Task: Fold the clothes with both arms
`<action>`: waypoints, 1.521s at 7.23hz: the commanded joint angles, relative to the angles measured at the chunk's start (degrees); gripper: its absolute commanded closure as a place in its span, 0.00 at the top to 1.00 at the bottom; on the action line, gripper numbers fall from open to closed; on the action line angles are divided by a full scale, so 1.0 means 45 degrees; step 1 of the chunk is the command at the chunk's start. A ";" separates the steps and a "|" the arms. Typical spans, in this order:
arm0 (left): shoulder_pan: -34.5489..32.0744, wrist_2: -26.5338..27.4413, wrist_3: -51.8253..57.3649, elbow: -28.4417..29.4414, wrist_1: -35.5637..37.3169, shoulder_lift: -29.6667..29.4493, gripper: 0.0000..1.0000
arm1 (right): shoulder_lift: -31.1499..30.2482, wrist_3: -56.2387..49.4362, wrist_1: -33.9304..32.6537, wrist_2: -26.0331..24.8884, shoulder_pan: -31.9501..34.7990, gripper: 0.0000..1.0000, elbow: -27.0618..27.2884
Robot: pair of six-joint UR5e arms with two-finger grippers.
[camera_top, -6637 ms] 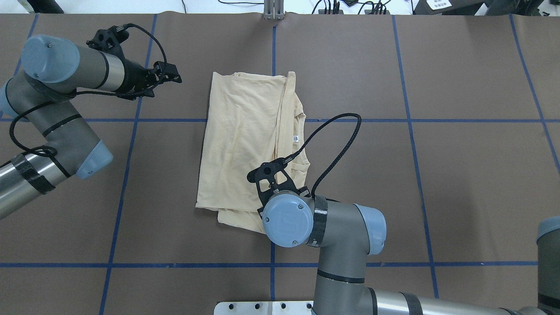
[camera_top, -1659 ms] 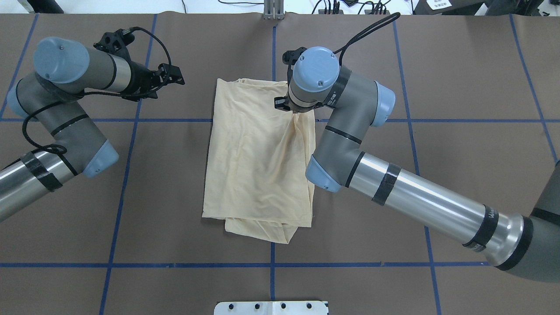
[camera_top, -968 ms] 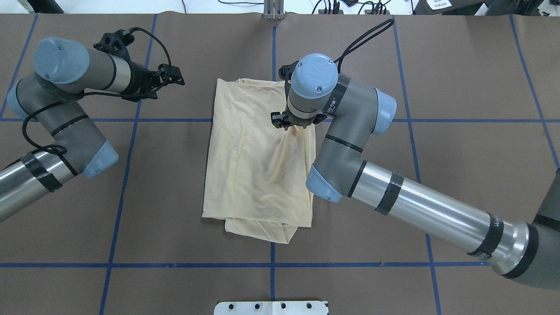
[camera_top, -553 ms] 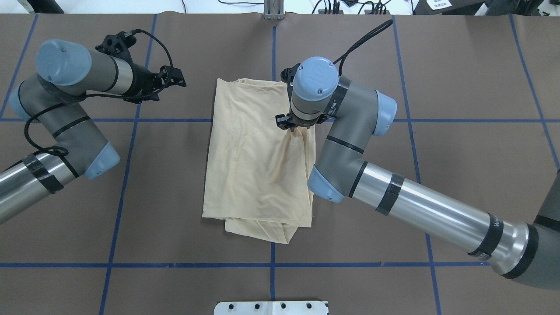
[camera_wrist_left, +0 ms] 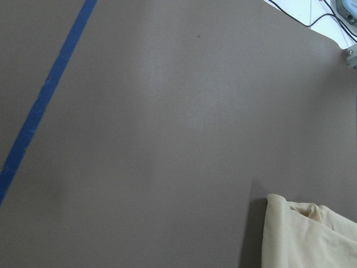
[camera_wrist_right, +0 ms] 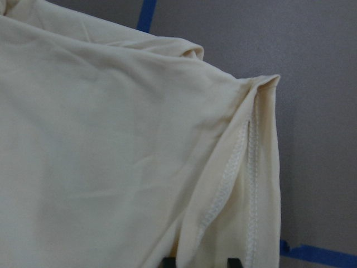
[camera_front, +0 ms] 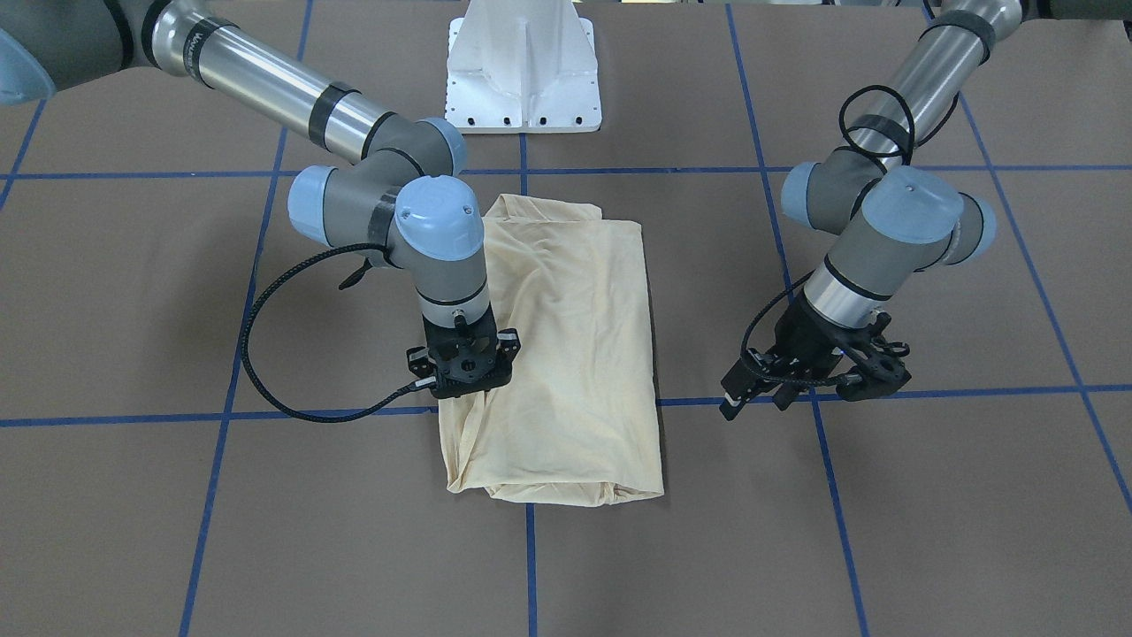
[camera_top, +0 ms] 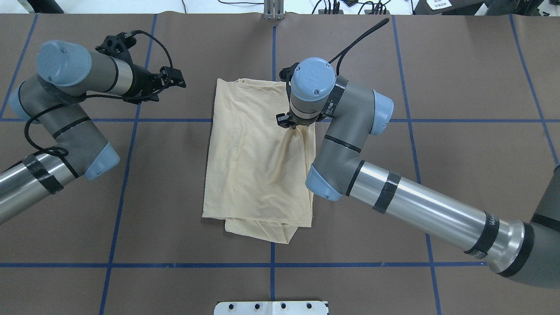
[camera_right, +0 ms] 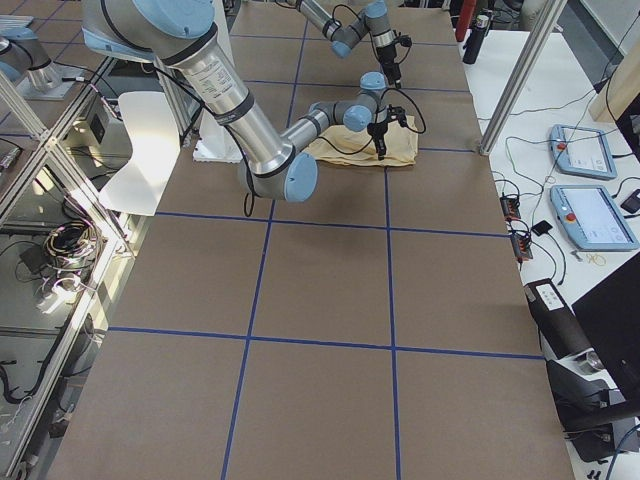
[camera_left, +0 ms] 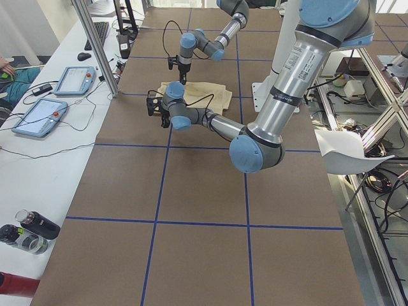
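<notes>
At the middle of the brown desk (camera_top: 459, 153), the cream T-shirt (camera_top: 249, 166) lies folded into a tall rectangle, with a lower layer showing past its near edge at about 6 o'clock in the overhead view. The right end effector (camera_top: 288, 125) stands over the shirt near its 1 o'clock corner, closing on a pinch of cloth; creases run from that spot down the shirt's right side. The right wrist camera shows what the overhead one cannot. Two black fingertips (camera_wrist_right: 234, 263) sit at the bottom edge of that view with a stitched hem (camera_wrist_right: 240, 167) rising from between them. From above, the wrist joint covers most of that end effector.

The left end effector (camera_top: 175, 78) hovers above bare desk at about 10 o'clock from the shirt, well apart from it and holding nothing. In the front-facing view the left end effector (camera_front: 756, 400) seems to have its fingers parted, though the dark parts blur together there. Its wrist camera shows no fingers, only desk, a blue tape line (camera_wrist_left: 44, 106) and one shirt corner (camera_wrist_left: 312, 234).

In both side views the end effectors are too small to judge.
</notes>
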 commanded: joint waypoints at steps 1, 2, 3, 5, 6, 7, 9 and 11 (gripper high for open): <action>0.0001 0.0004 0.0012 0.0001 -0.0015 0.0022 1.00 | 0.0022 -0.0057 0.0017 0.0013 0.0001 0.00 0.0002; 0.0001 0.0004 0.0012 0.0001 -0.0015 0.0022 1.00 | -0.0036 -0.0057 0.0017 0.0032 0.0001 0.00 0.0060; 0.0001 0.0004 -0.0007 0.0001 -0.0015 0.0003 1.00 | -0.0133 -0.0076 0.0017 0.0091 0.0020 0.00 0.0119; 0.0001 0.0004 -0.0027 0.0001 0.0005 -0.0037 1.00 | -0.0329 -0.0116 0.0056 0.0382 0.0137 0.00 0.0178; 0.0001 0.0004 -0.0066 0.0001 0.0005 -0.0056 1.00 | -0.0890 -0.0116 0.0075 0.0925 0.0350 0.00 0.0719; 0.0001 0.0004 -0.0105 0.0001 0.0005 -0.0056 1.00 | -0.1611 -0.0135 0.0095 0.1260 0.0565 0.00 0.1498; 0.0020 0.0004 -0.0105 0.0001 0.0005 -0.0056 1.00 | -0.1697 -0.0096 0.0095 0.1458 0.0723 0.30 0.1623; 0.0020 0.0004 -0.0105 0.0001 0.0005 -0.0056 1.00 | -0.1599 0.0138 0.0114 0.1458 0.0801 1.00 0.1584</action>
